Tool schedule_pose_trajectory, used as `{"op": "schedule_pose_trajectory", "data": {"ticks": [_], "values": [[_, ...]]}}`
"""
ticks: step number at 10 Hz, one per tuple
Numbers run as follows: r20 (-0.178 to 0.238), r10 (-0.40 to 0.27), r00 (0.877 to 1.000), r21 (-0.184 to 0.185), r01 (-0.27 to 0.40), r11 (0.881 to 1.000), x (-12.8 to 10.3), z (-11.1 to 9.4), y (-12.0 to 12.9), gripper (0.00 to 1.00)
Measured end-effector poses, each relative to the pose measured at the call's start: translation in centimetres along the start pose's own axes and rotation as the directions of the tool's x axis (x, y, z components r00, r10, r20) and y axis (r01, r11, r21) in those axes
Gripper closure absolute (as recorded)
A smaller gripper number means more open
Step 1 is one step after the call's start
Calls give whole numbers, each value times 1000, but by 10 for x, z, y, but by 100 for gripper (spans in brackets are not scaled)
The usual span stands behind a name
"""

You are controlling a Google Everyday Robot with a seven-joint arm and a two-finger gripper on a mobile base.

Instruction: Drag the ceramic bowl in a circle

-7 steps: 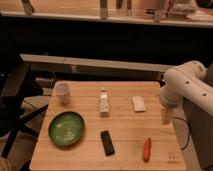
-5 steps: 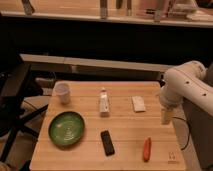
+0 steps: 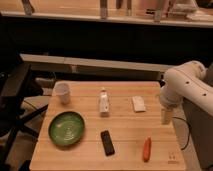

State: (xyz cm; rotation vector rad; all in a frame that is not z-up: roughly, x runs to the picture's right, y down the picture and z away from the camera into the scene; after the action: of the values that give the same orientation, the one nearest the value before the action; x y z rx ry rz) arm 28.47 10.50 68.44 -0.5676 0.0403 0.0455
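Note:
The ceramic bowl is a wide, shallow, glossy green dish with faint rings inside. It sits on the wooden table at the front left. My gripper hangs at the end of the white arm over the table's right edge, far to the right of the bowl. It holds nothing that I can see.
A small white cup stands behind the bowl at the back left. A white bottle lies mid-table. A white packet lies near the gripper. A black remote-like bar and an orange carrot-like item lie at the front. A dark chair stands at the left.

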Motion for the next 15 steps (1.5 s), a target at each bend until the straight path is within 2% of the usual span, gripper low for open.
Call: {"op": "schedule_pose_trajectory", "data": {"ticks": [6,7,9,11,15], "values": [[-2,-2,1000,1,2,1000,0,-1,0,20],[-14,-18,1000,3,18,1000,-3,-2,0,20],[-29,-73,997,10,74,997,-30,-5,-2,20],[-43,-128,991,18,129,991,-65,-8,-5,20],[-81,-228,970,19,230,973,-86,-12,-6,20]]}}
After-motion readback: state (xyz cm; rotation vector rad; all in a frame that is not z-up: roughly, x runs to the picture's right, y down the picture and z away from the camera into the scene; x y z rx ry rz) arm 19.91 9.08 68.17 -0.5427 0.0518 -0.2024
